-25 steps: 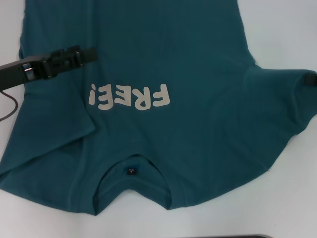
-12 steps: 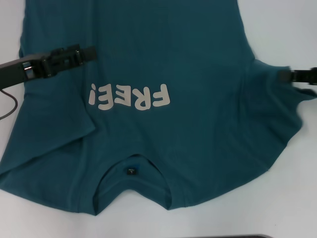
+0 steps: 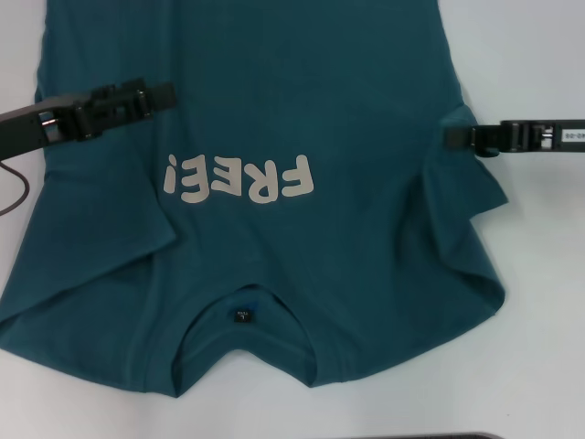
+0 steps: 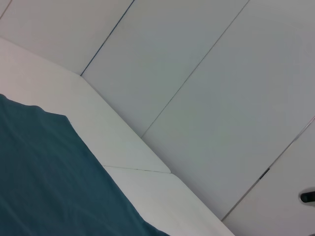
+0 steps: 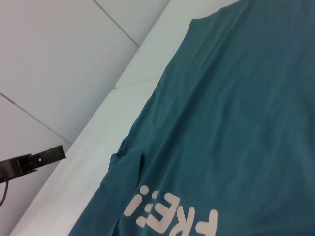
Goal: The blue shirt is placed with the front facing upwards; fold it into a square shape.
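A white table (image 3: pixel 539 302) carries the blue shirt (image 3: pixel 274 110), which lies front up across most of the surface in the head view, collar toward the robot and hem running off the far edge. The off-white "FREE!" print (image 3: pixel 239 178) sits near the middle of the chest, and the small dark neck label (image 3: pixel 241 315) shows inside the collar opening. The sleeve on the robot's left is folded inward over the body. On the robot's right, the sleeve fabric is gathered and bunched into ridges near the side seam. The left gripper (image 3: pixel 160 94) reaches in from the left over the shirt's left side, on the hem side of the print; whether its fingers are parted or closed cannot be told. The right gripper (image 3: pixel 454 137) comes in from the right edge, its tips clenched on the bunched right sleeve at the shirt's side.
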Controlling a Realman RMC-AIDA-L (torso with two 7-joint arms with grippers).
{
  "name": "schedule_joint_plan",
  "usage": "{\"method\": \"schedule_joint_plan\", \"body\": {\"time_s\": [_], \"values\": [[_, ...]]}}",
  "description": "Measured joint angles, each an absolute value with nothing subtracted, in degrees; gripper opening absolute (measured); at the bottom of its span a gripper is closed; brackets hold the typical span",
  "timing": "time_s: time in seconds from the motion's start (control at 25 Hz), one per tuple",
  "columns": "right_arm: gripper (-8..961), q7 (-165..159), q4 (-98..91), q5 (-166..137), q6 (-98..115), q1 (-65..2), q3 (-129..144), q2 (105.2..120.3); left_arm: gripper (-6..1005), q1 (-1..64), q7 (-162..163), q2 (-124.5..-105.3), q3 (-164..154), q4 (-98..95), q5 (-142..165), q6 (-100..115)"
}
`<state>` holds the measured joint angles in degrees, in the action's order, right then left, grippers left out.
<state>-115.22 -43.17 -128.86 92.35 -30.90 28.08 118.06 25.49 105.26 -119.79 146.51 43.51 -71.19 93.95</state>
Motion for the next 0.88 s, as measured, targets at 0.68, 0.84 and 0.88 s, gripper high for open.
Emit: {"method": "schedule_joint_plan", "body": {"time_s": [0.68,0.84,0.88], "values": [[136,-115.22,-35.68,-128.48,84.02,-36.71,31.47,119.16,885,25.31,104.93,-119.67,146.51,43.32,-71.03,93.16],[294,-115.21,-35.63,-127.78,83.18,-36.93,31.66,119.35,885,25.31,104.89,-119.61,146.51,43.32,-71.00,93.15],[345,-115.20,-35.62,-127.40,82.77,-36.93,31.66,119.36,885,25.31,104.87,-119.60,146.51,43.33,-70.97,93.15]]}}
